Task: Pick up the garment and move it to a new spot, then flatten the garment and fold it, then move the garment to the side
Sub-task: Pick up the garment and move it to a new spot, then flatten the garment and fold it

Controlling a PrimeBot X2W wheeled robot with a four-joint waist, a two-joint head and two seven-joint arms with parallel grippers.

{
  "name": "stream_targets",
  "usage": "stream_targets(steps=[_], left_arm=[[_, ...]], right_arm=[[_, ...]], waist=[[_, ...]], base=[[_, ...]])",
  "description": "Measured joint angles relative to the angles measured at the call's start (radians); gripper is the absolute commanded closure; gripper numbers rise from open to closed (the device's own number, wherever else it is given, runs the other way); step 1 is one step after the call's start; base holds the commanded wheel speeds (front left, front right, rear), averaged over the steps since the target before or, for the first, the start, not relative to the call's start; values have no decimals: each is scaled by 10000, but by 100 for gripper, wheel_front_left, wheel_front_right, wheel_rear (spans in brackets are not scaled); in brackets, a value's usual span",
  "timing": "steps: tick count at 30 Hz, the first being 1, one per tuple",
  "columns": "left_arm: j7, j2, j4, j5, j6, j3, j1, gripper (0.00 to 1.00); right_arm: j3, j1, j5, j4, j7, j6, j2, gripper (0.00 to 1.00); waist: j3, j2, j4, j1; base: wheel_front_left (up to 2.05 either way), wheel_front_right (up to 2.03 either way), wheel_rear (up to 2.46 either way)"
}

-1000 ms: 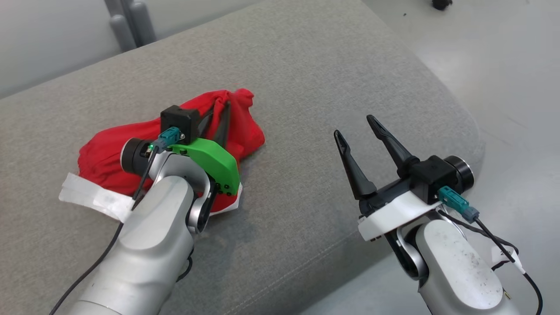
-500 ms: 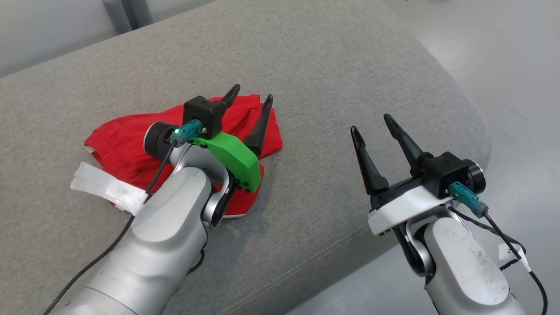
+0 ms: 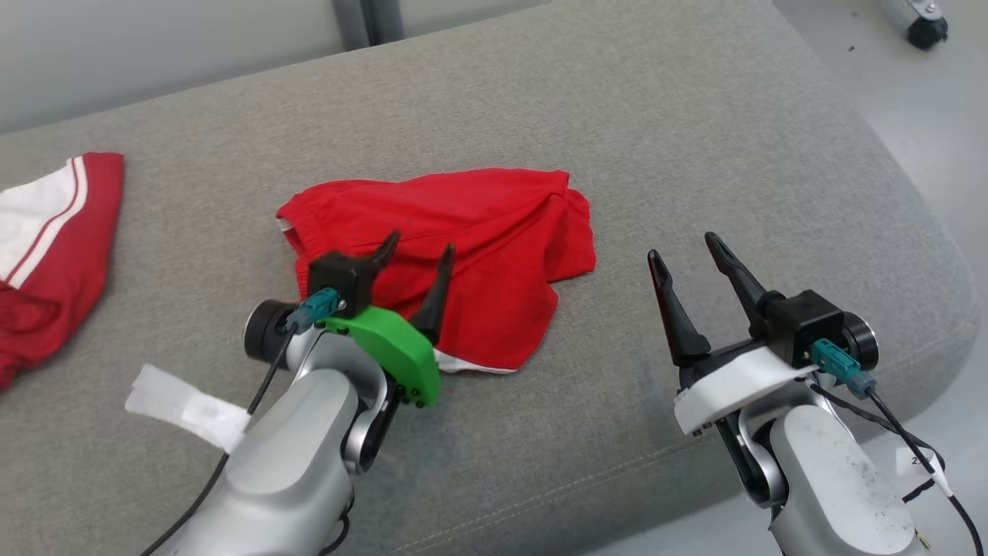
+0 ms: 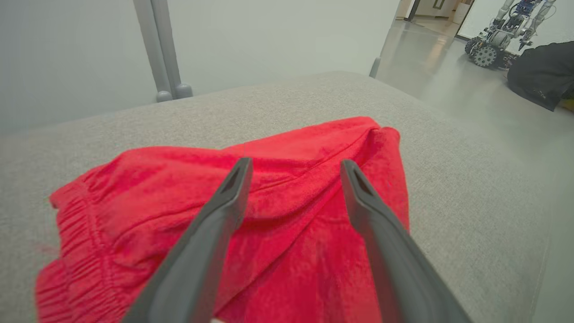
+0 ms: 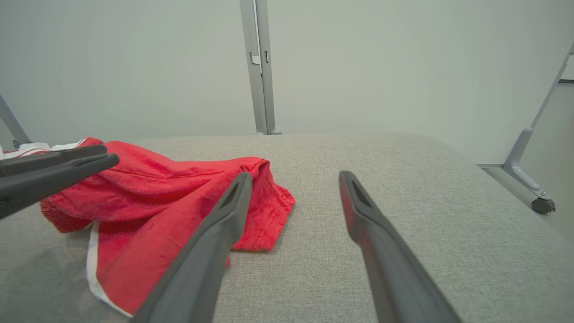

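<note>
The left hand (image 3: 421, 242) is hovering wide open over the near part of the red garment (image 3: 502, 224), gripping nothing. The garment is lying crumpled in the middle of the grey cushion (image 3: 695, 139). The right hand (image 3: 682, 245) is hanging equally wide and empty, to its right.

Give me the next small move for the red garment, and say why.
Probably bring the right end effector across to the right edge of the red garment, to spread it flat. The garment lies rumpled on the grey cushion, held by nothing; both end effectors stand open, the left end effector over its near part, the right over bare cushion beside it.
</note>
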Motion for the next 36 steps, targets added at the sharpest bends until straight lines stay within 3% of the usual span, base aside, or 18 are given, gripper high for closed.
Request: stream_targets(steps=[6,14,23,36], left_arm=[[-2,727,-228,-67,240,675,1193,0],[-2,1335,-328,514,288,846,1875,0],[-2,1685,337,1237,284,265,1979,0],[-2,1601,1078,1246,288,673,2056,0]], right_arm=[[42,135,0,84,0,13,33,0],[71,421,-4,157,0,46,4,0],[307,423,-48,201,2,207,13,0],[265,424,-140,217,2,291,-56,0]], waist=[[-289,0,568,0],[-640,0,772,0],[-690,0,319,0],[-549,0,-614,0]], base=[[0,0,0],[0,0,0],[0,0,0],[0,0,0]])
